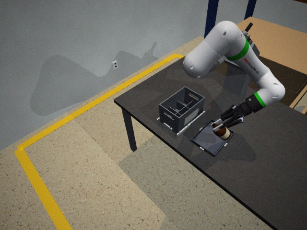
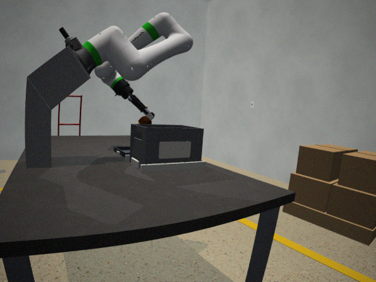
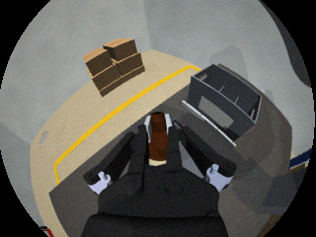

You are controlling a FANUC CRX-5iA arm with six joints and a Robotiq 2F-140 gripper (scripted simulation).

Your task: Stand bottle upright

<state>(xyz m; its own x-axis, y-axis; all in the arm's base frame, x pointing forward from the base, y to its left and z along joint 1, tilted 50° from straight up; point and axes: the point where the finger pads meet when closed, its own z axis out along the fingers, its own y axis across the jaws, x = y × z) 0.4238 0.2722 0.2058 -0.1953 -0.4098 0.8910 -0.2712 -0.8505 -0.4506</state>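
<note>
The brown bottle (image 1: 220, 131) (image 2: 144, 120) (image 3: 158, 143) with a cream label is tilted, its neck end higher than its base. My gripper (image 1: 216, 125) (image 2: 150, 114) (image 3: 158, 120) is shut on the bottle at its neck. In the top view the bottle shows over the right part of the dark tray (image 1: 203, 141) (image 2: 120, 148). The tray lies flat on the table. In the exterior view the bottle's lower part is hidden behind the crate, and whether the base touches the tray cannot be told.
The grey divided crate (image 1: 167, 121) (image 2: 138, 148) (image 3: 198, 95) stands level beside the tray, with white strips (image 1: 191, 122) (image 2: 173, 164) (image 3: 209, 123) along its foot. The table's long edge (image 1: 183, 155) runs past both. Cardboard boxes (image 2: 321, 182) (image 3: 116, 64) stand off the table.
</note>
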